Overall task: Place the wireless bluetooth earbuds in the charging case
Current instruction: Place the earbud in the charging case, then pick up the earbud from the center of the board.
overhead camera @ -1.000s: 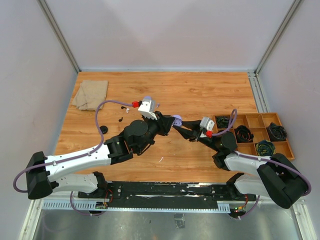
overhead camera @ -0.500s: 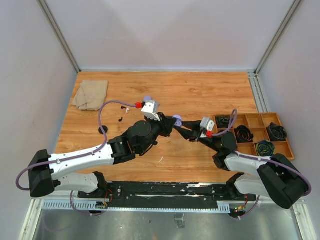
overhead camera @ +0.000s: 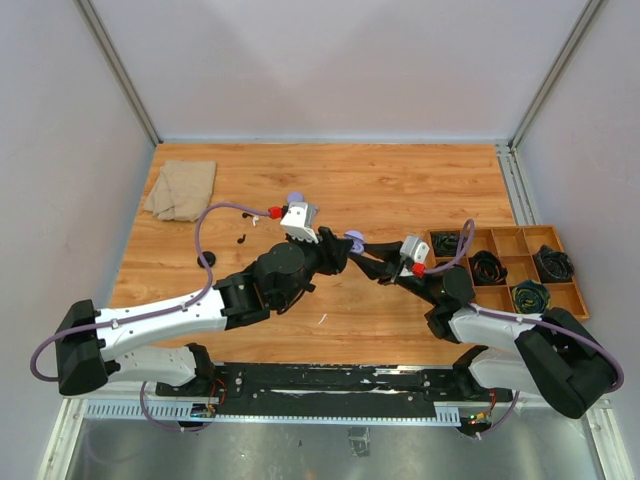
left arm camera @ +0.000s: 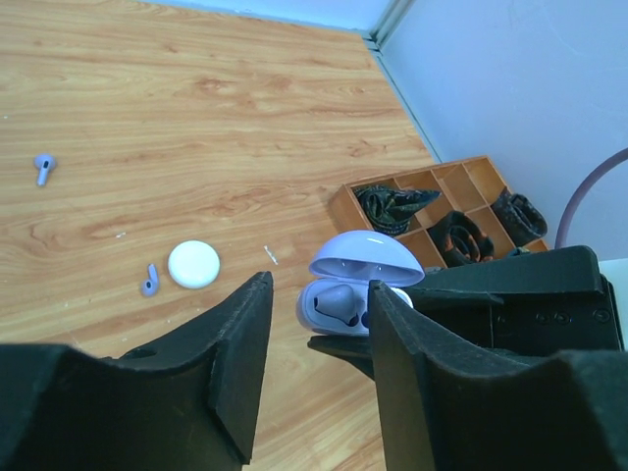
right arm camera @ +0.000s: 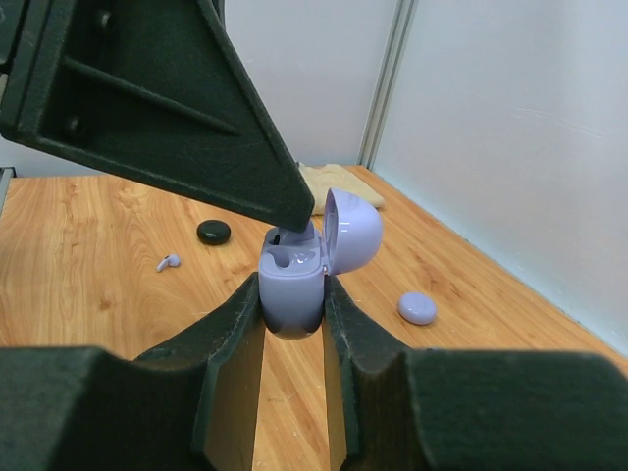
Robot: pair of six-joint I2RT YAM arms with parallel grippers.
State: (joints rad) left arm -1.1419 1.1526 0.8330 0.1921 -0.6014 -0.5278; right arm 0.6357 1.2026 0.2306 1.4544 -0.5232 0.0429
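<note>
The worktop point(overhead camera: 400, 190) carries a cloth point(overhead camera: 182, 190) at its far left and a tray point(left arm camera: 343, 208) of coiled cables at the right. My two arms meet over the middle of it.

My right jaws point(right arm camera: 292, 294) are clamped on the body of the purple case point(left arm camera: 355, 285), one finger on each side. They hold it upright above the wood with its lid tipped back.

My left jaws point(left arm camera: 318, 283) stand a little apart just over the open case, and I see nothing between them. In the right wrist view one left fingertip sits right at the mouth of a well.

A pale bud point(left arm camera: 334, 299) lies inside the case. I judge it to be down in its well, though I cannot tell whether it is fully seated. The well next to it looks empty to me.

So I take this to be the moment of letting a bud go into the case, with the set half done at best.

At least five more earbuds lie loose on the wood. One point(left arm camera: 149, 282) is just beside a white round case point(left arm camera: 193, 264). Another is well apart from it, to the left in the left wrist view.

Next, I think, my left arm must lift straight clear so it does not drag the bud out. Then it should go for a loose purple bud and pinch it by the stem, while my right jaws keep the case level and steady.
</note>
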